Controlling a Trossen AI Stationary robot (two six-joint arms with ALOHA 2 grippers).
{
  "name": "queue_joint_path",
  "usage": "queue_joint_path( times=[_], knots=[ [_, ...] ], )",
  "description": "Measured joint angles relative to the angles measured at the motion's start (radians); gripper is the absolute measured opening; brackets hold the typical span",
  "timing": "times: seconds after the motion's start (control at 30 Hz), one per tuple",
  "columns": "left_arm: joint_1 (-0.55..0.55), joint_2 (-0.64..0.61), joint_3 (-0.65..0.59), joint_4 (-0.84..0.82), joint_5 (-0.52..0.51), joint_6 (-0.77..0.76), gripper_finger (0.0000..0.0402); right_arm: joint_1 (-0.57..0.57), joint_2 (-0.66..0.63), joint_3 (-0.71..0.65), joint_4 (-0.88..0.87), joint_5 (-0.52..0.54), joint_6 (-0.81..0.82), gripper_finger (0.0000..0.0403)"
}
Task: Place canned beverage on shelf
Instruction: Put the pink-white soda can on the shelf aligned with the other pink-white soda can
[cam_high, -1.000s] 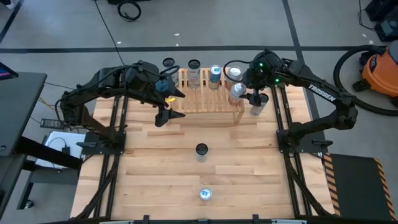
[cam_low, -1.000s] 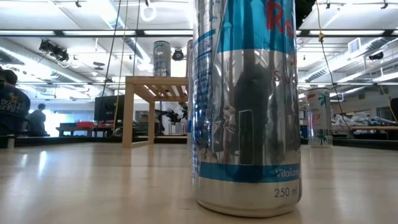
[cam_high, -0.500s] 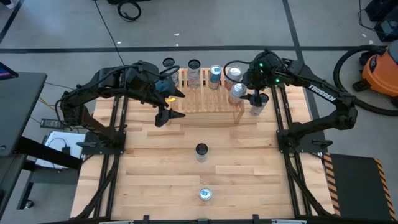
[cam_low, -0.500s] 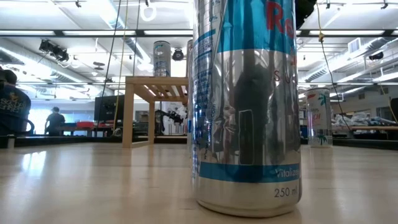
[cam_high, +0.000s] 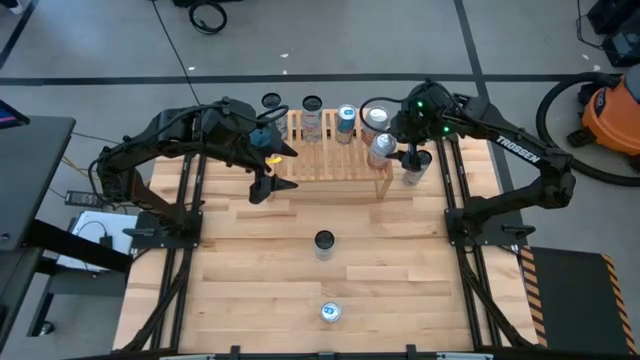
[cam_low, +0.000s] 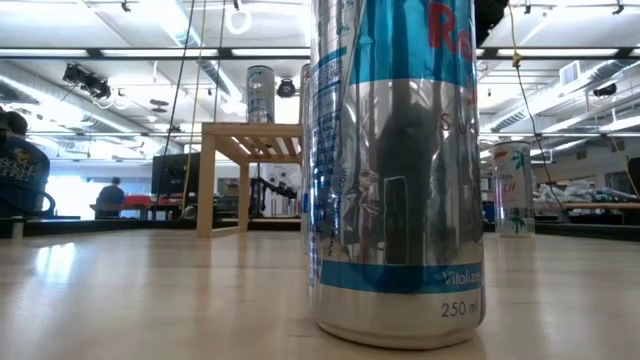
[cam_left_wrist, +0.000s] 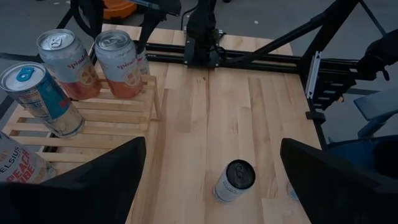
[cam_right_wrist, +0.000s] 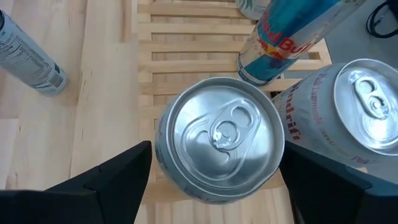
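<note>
The light wooden slatted shelf (cam_high: 335, 160) stands at the table's far middle. Several cans stand upright on it, bases on the slats; the silver-topped can (cam_high: 381, 148) is at its right end. My right gripper (cam_high: 410, 157) hovers over that can (cam_right_wrist: 217, 140), open, one finger on each side of its top; I see no touch. My left gripper (cam_high: 270, 185) is open and empty above the table, just left of the shelf's near left corner. Its wrist view shows the shelf (cam_left_wrist: 118, 115) and the cans on it.
A dark-topped can (cam_high: 323, 242) stands mid-table and also shows in the left wrist view (cam_left_wrist: 235, 180). A blue-and-silver can (cam_high: 330, 312) stands near the front edge and fills the low view (cam_low: 395, 170). Another can (cam_low: 512, 188) stands on the table right of the shelf.
</note>
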Motion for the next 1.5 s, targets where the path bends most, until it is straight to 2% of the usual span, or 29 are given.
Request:
queue_joint_path(
  times=[0.43,0.57,0.73,0.9,1.03,1.23,1.5],
  knots=[
    [0.000,0.000,0.000,0.000,0.000,-0.002,0.0373,0.005,-0.002,0.092,-0.027,0.003,0.072,0.0352],
    [0.000,0.000,0.000,0.000,0.000,-0.002,0.0373,0.006,-0.002,0.109,-0.033,0.015,0.200,0.0352],
    [0.000,0.000,0.000,0.000,0.000,-0.002,0.0373,0.006,-0.002,0.111,-0.027,0.128,0.479,0.0352],
    [0.000,0.000,0.000,0.000,0.000,-0.002,0.0373,0.010,-0.002,0.111,-0.027,0.124,0.646,0.0352],
    [0.000,0.000,0.000,0.000,0.000,-0.002,0.0373,0.035,-0.001,0.111,-0.027,0.137,0.688,0.0352],
    [0.000,0.000,0.000,0.000,0.000,-0.002,0.0373,0.096,0.007,0.111,-0.034,0.239,0.725,0.0352],
    [0.000,0.000,0.000,0.000,0.000,-0.003,0.0373,0.155,0.046,0.111,-0.061,0.312,0.729,0.0352]
  ],
)
